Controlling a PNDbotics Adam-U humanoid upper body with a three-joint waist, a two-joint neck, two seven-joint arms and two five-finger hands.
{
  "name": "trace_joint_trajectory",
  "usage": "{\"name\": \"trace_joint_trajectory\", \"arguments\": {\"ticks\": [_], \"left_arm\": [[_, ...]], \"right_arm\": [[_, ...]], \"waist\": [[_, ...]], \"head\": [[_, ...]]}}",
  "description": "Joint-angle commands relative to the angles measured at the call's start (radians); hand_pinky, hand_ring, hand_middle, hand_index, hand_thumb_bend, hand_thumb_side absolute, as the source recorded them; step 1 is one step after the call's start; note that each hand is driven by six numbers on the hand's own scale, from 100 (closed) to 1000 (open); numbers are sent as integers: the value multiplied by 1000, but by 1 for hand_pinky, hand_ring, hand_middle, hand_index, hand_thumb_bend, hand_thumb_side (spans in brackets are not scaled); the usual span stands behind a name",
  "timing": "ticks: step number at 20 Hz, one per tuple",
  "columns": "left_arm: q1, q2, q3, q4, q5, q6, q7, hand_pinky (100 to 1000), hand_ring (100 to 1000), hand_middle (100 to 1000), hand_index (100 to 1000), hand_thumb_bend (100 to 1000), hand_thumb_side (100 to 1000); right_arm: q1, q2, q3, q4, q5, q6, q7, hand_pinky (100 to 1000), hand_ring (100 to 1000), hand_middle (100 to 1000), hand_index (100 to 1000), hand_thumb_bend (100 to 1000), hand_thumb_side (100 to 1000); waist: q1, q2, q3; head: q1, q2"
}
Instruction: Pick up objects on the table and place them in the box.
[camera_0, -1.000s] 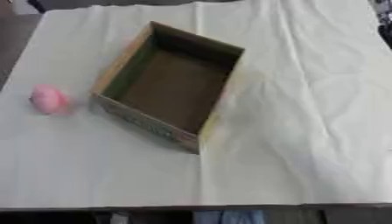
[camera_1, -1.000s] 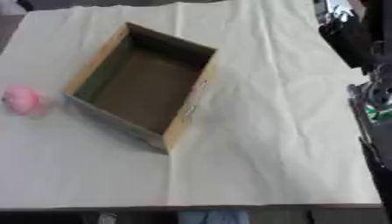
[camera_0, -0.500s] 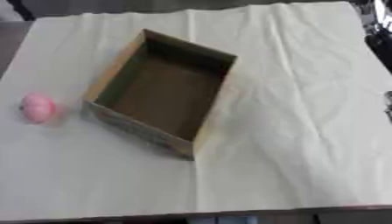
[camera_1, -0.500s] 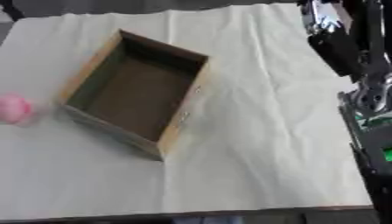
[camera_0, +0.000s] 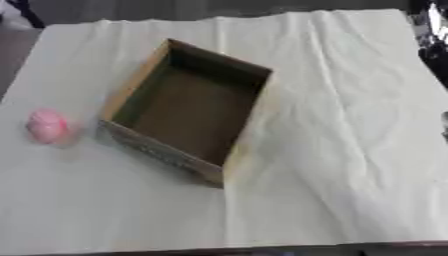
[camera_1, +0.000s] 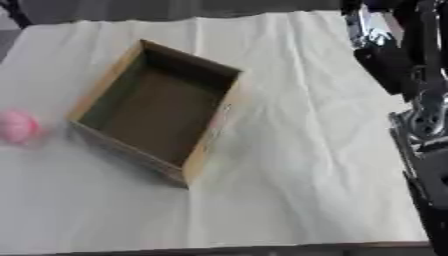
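Left of the open box (camera_0: 188, 107) lies a pink object (camera_0: 47, 126); robot hand state unclear

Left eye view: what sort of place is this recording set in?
Probably a staged test bench: a table under a wrinkled cream cloth, holding only an open cardboard box and one pink object.

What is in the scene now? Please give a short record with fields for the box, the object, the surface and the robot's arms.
box: open cardboard box, set askew on the cloth, nothing seen inside
object: one small pink rounded object, on the cloth to the left of the box, apart from it
surface: table covered with a pale wrinkled cloth
right arm: black and silver arm along the right edge of the right eye view, hand not made out
left arm: not in view
task state: pink object not yet in the box
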Motion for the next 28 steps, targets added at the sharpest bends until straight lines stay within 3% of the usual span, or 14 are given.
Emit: {"name": "trace_joint_trajectory", "arguments": {"ticks": [1,7,10,14,17,21,25,28], "left_arm": [[-44,32,-27,26,-31,-31,-46,839,811,781,986,576,757],[-147,-10,-104,83,-106,-84,-145,835,837,813,979,571,724],[-226,-49,-81,66,-115,-85,-419,835,849,824,994,563,707],[-270,-73,-86,62,-129,-76,-594,840,873,842,997,574,678],[-280,-78,-97,81,-143,-86,-651,851,892,852,1000,607,551],[-278,-78,-102,106,-135,-103,-709,868,904,875,1000,534,435],[-270,-73,-109,125,-108,-107,-758,878,917,881,1000,493,386],[-263,-72,-112,138,-70,-115,-795,879,912,878,1000,542,378]], "right_arm": [[-7,-13,-3,-20,-4,2,3,680,812,694,864,335,698],[-4,-13,0,-20,-6,2,7,680,813,694,864,335,698],[0,-14,0,-20,-6,3,7,680,813,694,864,335,698],[0,-14,0,-20,-7,3,7,680,813,694,864,334,698],[0,-15,1,-20,-8,3,8,680,813,693,863,336,699],[0,-15,1,-20,-9,4,7,680,813,692,863,336,699],[0,-15,1,-20,-8,4,7,681,813,692,862,339,700],[0,-15,0,-20,-7,4,7,681,812,692,862,339,700]], "waist": [[1,-21,2],[3,-28,7],[2,-30,12],[1,-28,11],[2,-25,10],[3,-22,12],[3,-21,12],[2,-19,12]], "head": [[9,-6],[19,-6],[13,-8],[11,-14],[11,-19],[11,-27],[12,-33],[12,-36]]}}
